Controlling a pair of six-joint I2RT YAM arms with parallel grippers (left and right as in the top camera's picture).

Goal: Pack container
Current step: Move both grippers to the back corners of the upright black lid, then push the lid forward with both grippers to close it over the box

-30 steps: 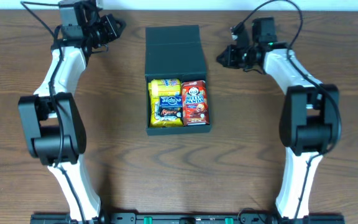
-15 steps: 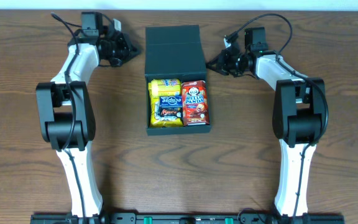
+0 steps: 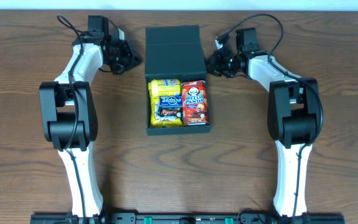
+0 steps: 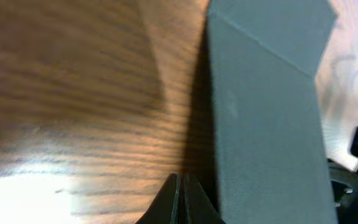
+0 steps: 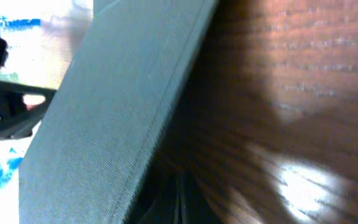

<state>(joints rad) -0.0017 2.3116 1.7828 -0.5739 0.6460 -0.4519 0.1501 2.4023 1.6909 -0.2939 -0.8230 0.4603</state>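
The black container [image 3: 179, 130] lies in the middle of the table with its flap lid [image 3: 174, 50] folded back flat. Inside it are a yellow packet [image 3: 165, 86], a blue Eclipse pack [image 3: 169, 102] and a red Hello Panda box [image 3: 195, 103]. My left gripper [image 3: 136, 61] is shut and empty, its tip just beside the lid's left edge. In the left wrist view the closed gripper [image 4: 180, 185] points along the lid [image 4: 266, 124]. My right gripper [image 3: 211, 62] is shut too, close against the lid's right edge. The right wrist view shows that gripper [image 5: 180, 190] in shadow next to the lid [image 5: 104, 124].
Bare wooden tabletop [image 3: 123, 155] surrounds the container. Both arms reach up from the near edge, their elbows [image 3: 67, 112] [image 3: 294, 112] level with the box's sides. Cables loop over the wrists at the back.
Both arms have swung inward: the left gripper moved right and the right gripper moved left, each ending beside the open lid. The box and its contents have not moved.
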